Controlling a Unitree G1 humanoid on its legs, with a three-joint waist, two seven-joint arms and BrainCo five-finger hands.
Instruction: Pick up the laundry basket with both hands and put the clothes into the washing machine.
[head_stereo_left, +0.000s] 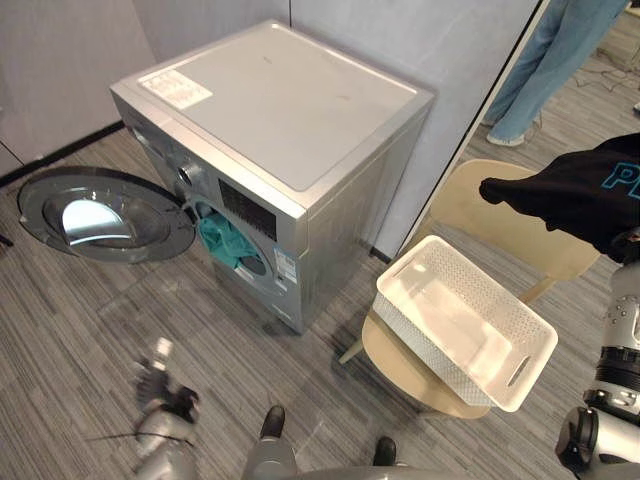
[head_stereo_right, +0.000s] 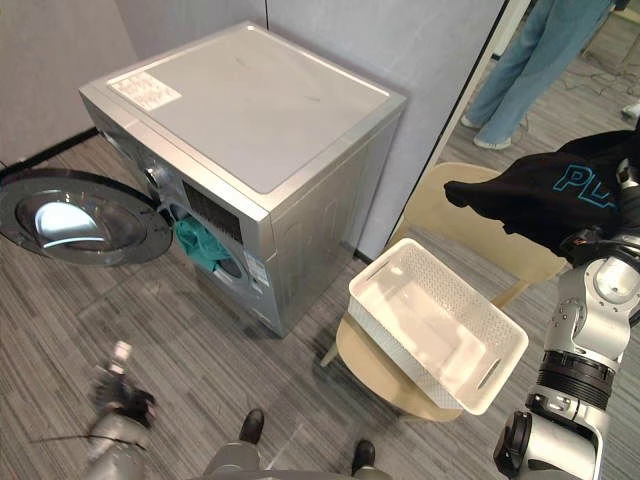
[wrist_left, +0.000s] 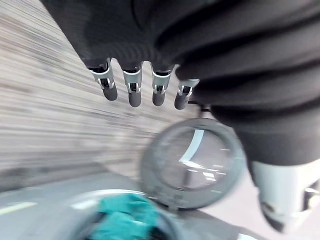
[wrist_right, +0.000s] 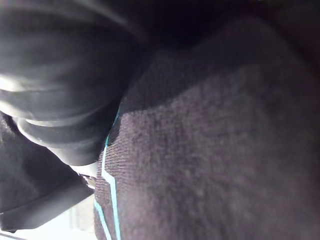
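Right of the washing machine (head_stereo_left: 290, 110), the black garment (head_stereo_right: 540, 205) is covering most of the right hand (wrist_right: 55, 100). In front of the washing machine, the left hand (head_stereo_left: 160, 385) is showing as a blur. A teal cloth (head_stereo_left: 225, 243) is sitting half hidden in the washing machine's drum. Beyond and to the right of the washing machine, a person (head_stereo_left: 545, 70) is being cut off below the waist.

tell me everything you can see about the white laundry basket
The laundry basket is a white, rectangular tub that looks like plastic. It has a smooth floor, walls perforated with small holes, and a slot handle cut into the short end wall nearer the robot. It is empty and upright, sitting at an angle on the round seat of a pale wooden chair with its corners overhanging, to the right of the washing machine. Only the chair touches it.
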